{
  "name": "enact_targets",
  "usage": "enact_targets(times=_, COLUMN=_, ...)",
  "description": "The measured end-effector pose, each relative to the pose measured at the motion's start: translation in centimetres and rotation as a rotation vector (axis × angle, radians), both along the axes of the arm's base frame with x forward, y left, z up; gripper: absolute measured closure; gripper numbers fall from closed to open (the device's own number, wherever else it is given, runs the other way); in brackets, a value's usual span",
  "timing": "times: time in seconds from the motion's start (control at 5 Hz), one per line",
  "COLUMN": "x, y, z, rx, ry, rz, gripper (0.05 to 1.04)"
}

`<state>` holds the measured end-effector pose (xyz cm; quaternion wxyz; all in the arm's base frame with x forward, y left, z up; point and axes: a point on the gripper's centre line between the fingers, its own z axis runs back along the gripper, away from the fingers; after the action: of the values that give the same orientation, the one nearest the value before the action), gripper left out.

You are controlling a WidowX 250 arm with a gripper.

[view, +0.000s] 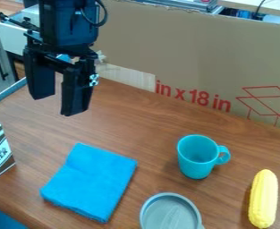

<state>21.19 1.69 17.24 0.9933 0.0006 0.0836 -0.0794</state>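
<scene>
1. Grey dish sat toward worktop's near edge.
2. Hand hung wide open, empty, toward far-left corner; folded blue cloth lay left-of-centre.
3. Risk: low rightward swing could've tipped cup.

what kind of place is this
Probably a robot test bench rather than a real kitchen: a robot arm's black pincer hangs over a wooden table, a printed cardboard sheet stands behind as a screen, and a yellow corn cob lies near a cup.
</scene>
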Motion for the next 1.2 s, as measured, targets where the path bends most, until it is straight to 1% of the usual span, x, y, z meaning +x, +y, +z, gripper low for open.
enact_targets(times=0.2, x=0.1, y=-0.1, z=-0.5, rx=-0.001, ry=0.012, rz=0.003, gripper=0.083)
enact_targets(times=0.4, x=2.5, y=-3.6, z=-1.0, rx=-0.016, ry=-0.096, rz=-0.098, gripper=0.083)
enact_targets(times=0.6, x=4.5, y=-6.6, z=-1.8, rx=-0.029, ry=-0.144, rz=-0.193, gripper=0.083)
enact_targets(times=0.8, x=6.6, y=-8.7, z=-3.5, rx=-0.069, ry=-0.2, rz=-0.167, gripper=0.083)
enact_targets(times=1.0, x=8.1, y=-9.2, z=-4.1, rx=-0.033, ry=-0.234, rz=-0.104, gripper=0.083)
enact_targets(times=1.2, x=9.4, y=-9.2, z=-5.7, rx=-0.008, ry=-0.254, rz=-0.072, gripper=0.083)
